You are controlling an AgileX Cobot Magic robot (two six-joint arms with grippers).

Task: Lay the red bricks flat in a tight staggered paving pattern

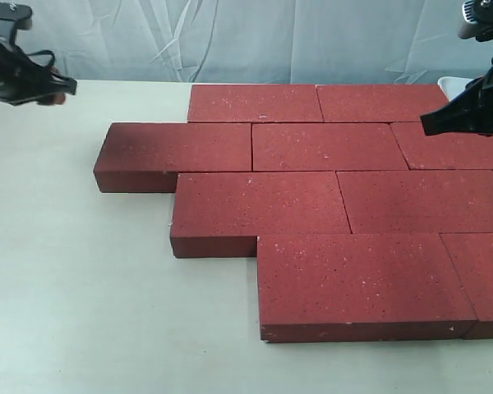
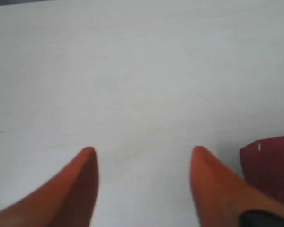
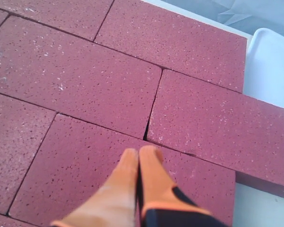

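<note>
Table [image 1: 82,287] with an off-white top, pale backdrop cloth [image 1: 230,41] behind its far edge.

Red bricks [image 1: 337,205]: all lay flat, in four rows running left to right. They filled the table from its far edge down toward the near edge and out past the right side of the exterior view. Nine could be counted, and those along the right were cut by the frame. Each row was offset from the one behind it, so the left ends stepped in and out. The second row from the far edge reached furthest toward the table's left edge, and the nearest row started furthest right. Joints looked tight in the exterior view. The right wrist view showed the red bricks [image 3: 85,80] close up, with one thin dark gap at an end joint just ahead of the fingertips.

Left gripper [image 1: 59,89]: hung above bare table near the far left corner, well apart from the rows. In its own view the left gripper [image 2: 142,153] had its orange fingers [image 2: 87,163] spread wide with nothing between them. One brick corner [image 2: 270,165] showed at the frame's edge.

Right gripper [image 1: 431,123]: hung over the bricks near the far right corner. In the wrist view the right gripper [image 3: 139,152] had its fingertips pressed together and held nothing. The tips did not touch the brick below.

White rounded object [image 3: 274,61] lay just beyond the bricks there; its kind was unclear.
</note>
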